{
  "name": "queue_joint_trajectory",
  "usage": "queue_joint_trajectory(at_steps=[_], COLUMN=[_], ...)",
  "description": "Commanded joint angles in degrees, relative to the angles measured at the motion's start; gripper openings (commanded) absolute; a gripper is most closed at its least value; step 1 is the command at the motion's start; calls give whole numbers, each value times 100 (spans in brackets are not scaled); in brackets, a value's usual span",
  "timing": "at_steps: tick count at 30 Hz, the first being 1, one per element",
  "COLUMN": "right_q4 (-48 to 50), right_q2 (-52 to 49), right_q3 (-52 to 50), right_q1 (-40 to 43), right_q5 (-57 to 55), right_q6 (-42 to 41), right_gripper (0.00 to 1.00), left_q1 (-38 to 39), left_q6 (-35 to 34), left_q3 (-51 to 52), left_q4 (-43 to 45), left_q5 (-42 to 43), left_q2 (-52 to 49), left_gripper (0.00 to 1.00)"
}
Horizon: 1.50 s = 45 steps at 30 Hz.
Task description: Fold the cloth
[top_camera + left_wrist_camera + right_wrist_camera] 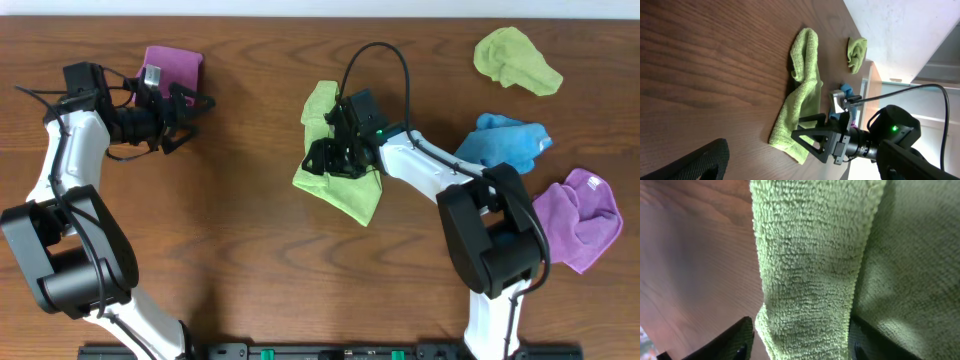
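The cloth [355,200] sits rumpled at table [250,260] ctr, partly doubled over but w/o a clean fold, so most work is left. Right claw [322,158] straddles a ridge; can't tell if pinching. Left claw [195,118] at 10 o'clock, spread wide, empty.

The cloth [345,195] lies in the middle of the table [250,250]. The right gripper [328,158] is on top of it, and a raised fold of the cloth stands between its fingers [737,342]. Well apart to the left, the left gripper [195,105] is just beside the far-left cloth [175,65], at the back edge. On the right side lie three more: the back cloth [515,60], the middle cloth [505,140] beside the right arm, and the front cloth [580,215] nearest the edge.
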<state>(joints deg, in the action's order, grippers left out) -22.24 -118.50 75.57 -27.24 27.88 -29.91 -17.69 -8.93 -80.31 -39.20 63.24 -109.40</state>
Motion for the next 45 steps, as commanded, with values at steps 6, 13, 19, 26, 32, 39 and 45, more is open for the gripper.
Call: queue_joint_trajectory(at_steps=[6, 13, 19, 26, 32, 39, 45], right_q4=[170, 979, 970, 809, 570, 588, 1154], right_q2=[-26, 15, 96, 96, 96, 96, 96], right_q3=[-17, 160, 892, 2046, 2708, 2909, 2981], right_q1=[-111, -144, -192, -369, -726, -841, -728], right_q5=[98, 966, 1320, 1611, 1655, 1659, 1493], right_q6=[-127, -337, -354, -439, -433, -435, -623], right_gripper=[2, 1, 1, 1, 1, 1, 1], left_q1=[-28, -31, -85, -332, -525, -566, -566], left_q6=[129, 129, 122, 120, 120, 122, 118], left_q3=[11, 11, 11, 11, 11, 11, 11], left_q4=[-17, -17, 76, 94, 92, 94, 210], left_q5=[87, 87, 87, 92, 105, 181, 289], left_q2=[101, 101, 101, 101, 101, 101, 101], left_gripper=[95, 95, 95, 95, 95, 95, 95])
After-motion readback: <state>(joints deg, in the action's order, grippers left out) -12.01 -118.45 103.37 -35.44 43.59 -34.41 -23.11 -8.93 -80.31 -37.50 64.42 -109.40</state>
